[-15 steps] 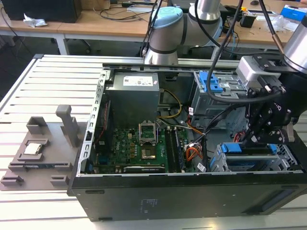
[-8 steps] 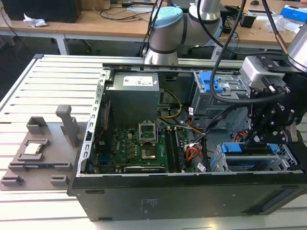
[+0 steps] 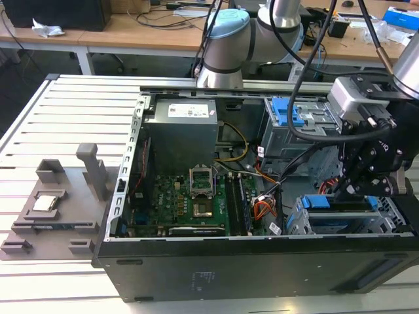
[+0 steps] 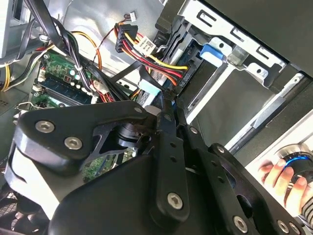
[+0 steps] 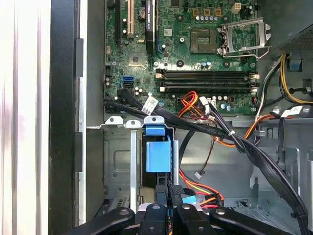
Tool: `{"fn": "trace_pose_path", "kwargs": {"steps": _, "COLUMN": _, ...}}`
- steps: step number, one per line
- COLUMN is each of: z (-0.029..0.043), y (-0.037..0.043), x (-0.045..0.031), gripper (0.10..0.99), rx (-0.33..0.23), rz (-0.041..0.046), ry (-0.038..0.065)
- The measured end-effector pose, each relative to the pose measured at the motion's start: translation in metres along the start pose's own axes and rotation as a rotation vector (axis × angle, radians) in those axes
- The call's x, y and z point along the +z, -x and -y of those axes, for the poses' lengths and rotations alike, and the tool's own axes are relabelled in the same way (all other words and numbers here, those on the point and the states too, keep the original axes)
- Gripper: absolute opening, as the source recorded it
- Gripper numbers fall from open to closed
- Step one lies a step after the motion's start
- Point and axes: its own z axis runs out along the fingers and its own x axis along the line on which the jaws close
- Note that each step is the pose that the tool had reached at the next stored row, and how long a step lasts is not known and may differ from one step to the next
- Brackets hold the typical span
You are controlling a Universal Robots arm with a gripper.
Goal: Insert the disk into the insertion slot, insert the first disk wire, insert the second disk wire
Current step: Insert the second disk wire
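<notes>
The disk (image 3: pixel 329 203), framed by its blue caddy (image 5: pixel 158 154), lies inside the insertion slot (image 3: pixel 340 226), a grey metal cage at the case's corner on the exterior view's right. My gripper (image 3: pixel 353 190) hangs just over the disk's wire end. Its black fingers (image 4: pixel 165 105) are shut, tips pressed together right at the disk's connectors. A red, yellow and black wire (image 4: pixel 161 61) ends in a black plug (image 4: pixel 182 79) at the disk. A light-blue plug (image 4: pixel 148 90) sits beside the fingertips (image 5: pixel 168 203). Whether anything is pinched between them is hidden.
The open computer case holds the green motherboard (image 3: pixel 196 196), a grey power supply (image 3: pixel 180 131) and a taller cage with a blue latch (image 3: pixel 288 114). Black cable bundles (image 5: pixel 234 142) cross beside the slot. A hand (image 4: pixel 281 176) rests on a blue-lit device outside the case.
</notes>
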Motion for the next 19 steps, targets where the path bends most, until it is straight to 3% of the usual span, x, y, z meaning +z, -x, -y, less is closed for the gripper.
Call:
{"fn": "trace_pose_path", "kwargs": {"steps": 1, "z": -0.0009, "y": 0.0000, "x": -0.0001, "gripper": 0.149, "rx": 0.000, "rz": 0.0085, "ry": 0.000}}
{"fn": "trace_pose_path", "kwargs": {"steps": 2, "z": -0.0011, "y": 0.0000, "x": -0.0007, "gripper": 0.149, "rx": -0.001, "rz": 0.0092, "ry": 0.000}}
{"fn": "trace_pose_path", "kwargs": {"steps": 19, "z": 0.0000, "y": -0.0043, "x": 0.0058, "gripper": 0.149, "rx": -0.002, "rz": 0.0102, "ry": 0.000}}
